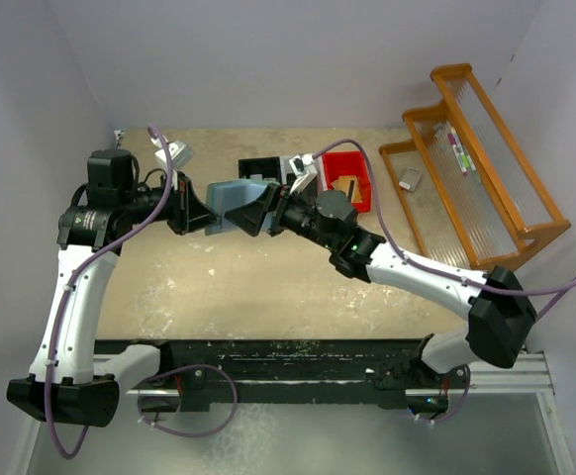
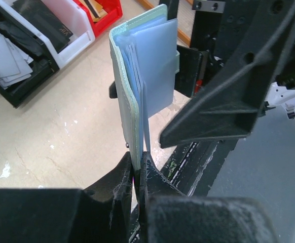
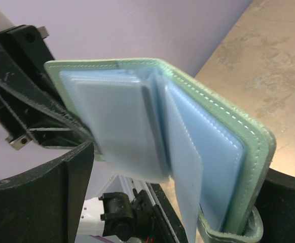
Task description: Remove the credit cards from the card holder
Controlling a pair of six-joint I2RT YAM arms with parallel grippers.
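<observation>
Pinching the bottom edge of the card holder, the left fingers are closed nearly tight on it, so the pale teal wallet stands upright in the air, clear of the worktop. It hangs partly open, its clear blue sleeves fanned out from the spine. Whether a card sits inside any sleeve is not clear.

The right fingers stand wide apart, one on each side of the open wallet. The right wrist view does not settle whether either one touches it.

From above, the wallet is held between the two wrists, just in front of a row of three bins: a black bin, a white bin and a red bin. Several pale grey cards, one with a dark stripe, lie flat in the black bin. An orange rack stands at the right end of the worktop.
</observation>
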